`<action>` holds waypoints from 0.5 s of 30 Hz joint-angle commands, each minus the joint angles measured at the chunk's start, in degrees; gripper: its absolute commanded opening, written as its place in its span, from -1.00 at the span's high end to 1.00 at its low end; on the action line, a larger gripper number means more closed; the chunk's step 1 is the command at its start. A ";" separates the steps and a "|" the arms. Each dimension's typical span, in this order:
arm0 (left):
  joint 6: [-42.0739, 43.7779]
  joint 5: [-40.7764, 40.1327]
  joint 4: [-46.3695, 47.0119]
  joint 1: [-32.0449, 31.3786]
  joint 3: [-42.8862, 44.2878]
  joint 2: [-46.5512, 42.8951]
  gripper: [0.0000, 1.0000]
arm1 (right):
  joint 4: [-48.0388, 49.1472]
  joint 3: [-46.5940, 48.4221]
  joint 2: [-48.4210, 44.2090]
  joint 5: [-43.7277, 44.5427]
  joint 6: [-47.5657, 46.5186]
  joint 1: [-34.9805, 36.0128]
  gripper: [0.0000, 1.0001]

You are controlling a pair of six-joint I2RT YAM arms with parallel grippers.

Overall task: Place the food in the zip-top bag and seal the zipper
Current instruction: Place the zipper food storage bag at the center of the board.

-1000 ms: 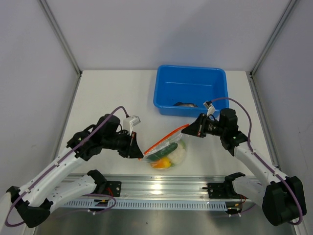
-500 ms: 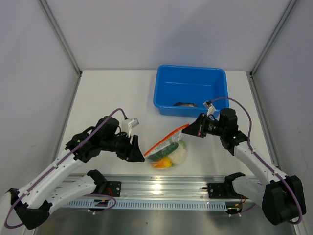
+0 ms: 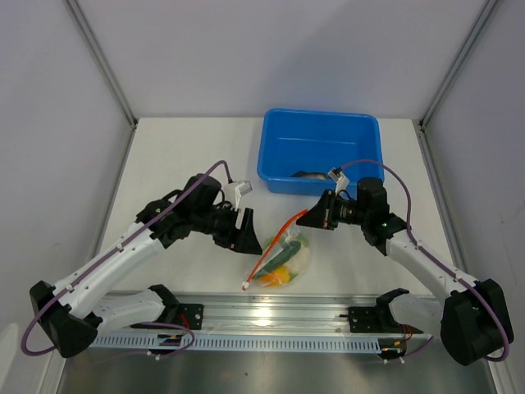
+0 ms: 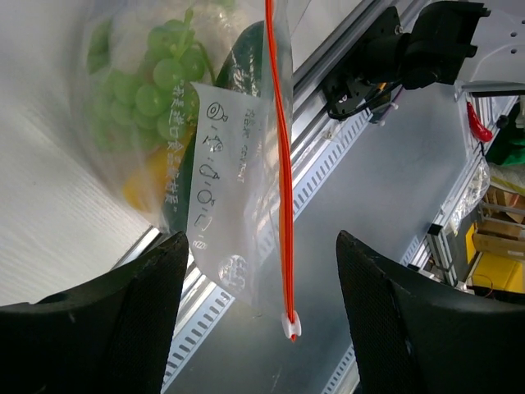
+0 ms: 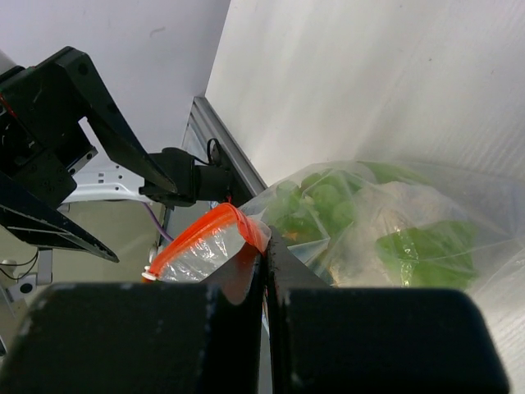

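Note:
The clear zip-top bag (image 3: 287,261) hangs and rests near the table's front edge, holding the food: a green pea-like cluster (image 4: 152,90), a dark cucumber (image 4: 246,57) and a yellow mango (image 4: 141,187). Its orange-red zipper (image 3: 275,246) runs down from my right gripper (image 3: 310,218) to a white slider (image 4: 291,327) at its free lower end. My right gripper (image 5: 267,244) is shut on the zipper's upper corner. To the left of the bag, my left gripper (image 3: 251,240) stands open. The strip hangs between its fingers (image 4: 107,316) without touching them.
A blue bin (image 3: 365,156) stands at the back right with a small dark item (image 3: 310,174) inside. An aluminium rail (image 3: 271,316) with the arm bases runs along the near edge, just below the bag.
My left gripper has opened, let go of the zipper's end and moved right towards the bag. The freed strip end has dropped toward the rail. The right gripper holds its grip, slightly shifted left.

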 commanded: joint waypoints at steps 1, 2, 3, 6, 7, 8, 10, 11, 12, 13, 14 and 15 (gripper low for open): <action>0.95 2.98 3.84 -0.53 2.21 1.31 -0.48 | 0.53 3.19 0.52 0.58 -1.01 0.63 1.00; 0.95 3.15 4.20 -0.54 2.04 1.84 -0.48 | 0.71 3.54 0.61 0.58 -0.92 0.81 1.00; 0.86 3.33 4.46 -0.54 1.78 2.02 -0.48 | 0.71 3.72 0.87 0.58 -0.83 0.90 1.00; 0.33 4.03 5.61 -0.97 1.33 2.98 -0.48 | 0.71 4.51 1.31 0.58 -0.74 1.43 1.00; -0.02 4.21 5.96 -1.15 1.25 3.07 -0.47 | 0.88 4.60 1.57 0.58 -0.74 1.60 1.00; -0.19 4.12 6.57 -1.33 1.33 3.60 -0.47 | 0.80 4.68 1.66 0.58 -0.66 1.69 1.00; -0.81 4.12 7.36 -2.29 1.60 4.13 -0.47 | 0.97 4.95 1.93 0.49 -0.48 2.22 1.00; -0.98 3.86 7.89 -2.90 1.68 5.17 -0.47 | 1.06 5.04 2.02 0.58 -0.48 2.39 1.00; -1.16 3.25 7.89 -3.34 2.38 5.79 -0.47 | 1.32 5.12 2.10 0.49 -0.31 2.57 1.00; -1.25 2.98 7.81 -3.61 2.56 6.50 -0.46 | 1.41 5.21 2.28 0.49 -0.22 2.66 1.00; -1.42 2.80 7.81 -4.05 2.83 7.20 -0.41 | 1.41 5.21 2.19 0.58 -0.13 2.83 1.00; -1.34 2.28 7.46 -4.66 3.35 8.68 -0.38 | 1.41 5.30 2.19 0.58 -0.13 3.01 1.00</action>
